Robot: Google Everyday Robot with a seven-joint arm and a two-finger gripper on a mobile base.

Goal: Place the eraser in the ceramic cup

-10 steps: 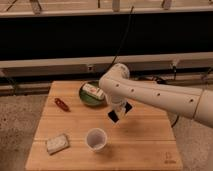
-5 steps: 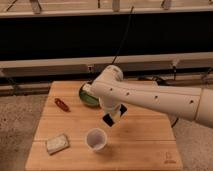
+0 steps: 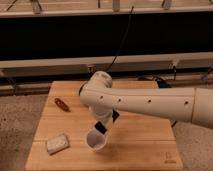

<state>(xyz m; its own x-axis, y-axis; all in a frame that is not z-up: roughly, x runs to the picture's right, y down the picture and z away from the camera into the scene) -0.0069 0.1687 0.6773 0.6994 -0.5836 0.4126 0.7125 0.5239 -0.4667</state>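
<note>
We see our gripper (image 3: 101, 126) clamped on the small flat black eraser (image 3: 101, 128), directly above the round whitish ceramic cup (image 3: 96, 140).

end effector (image 3: 102, 127) over ceramic cup (image 3: 96, 140); grey pad (image 3: 57, 143) left.

No legible text, label, brand, number or sign appears anywhere in the camera view. A small dark mark sits near the right front corner of the wooden table (image 3: 150, 145), but its characters cannot be made out. The gripper (image 3: 103, 125) hangs just above the rim of the ceramic cup (image 3: 96, 140), with a dark block, apparently the eraser (image 3: 101, 128), at its tip; none of these surfaces carries readable markings. The white arm (image 3: 150, 102) shows only small dark dots, not lettering.
</note>
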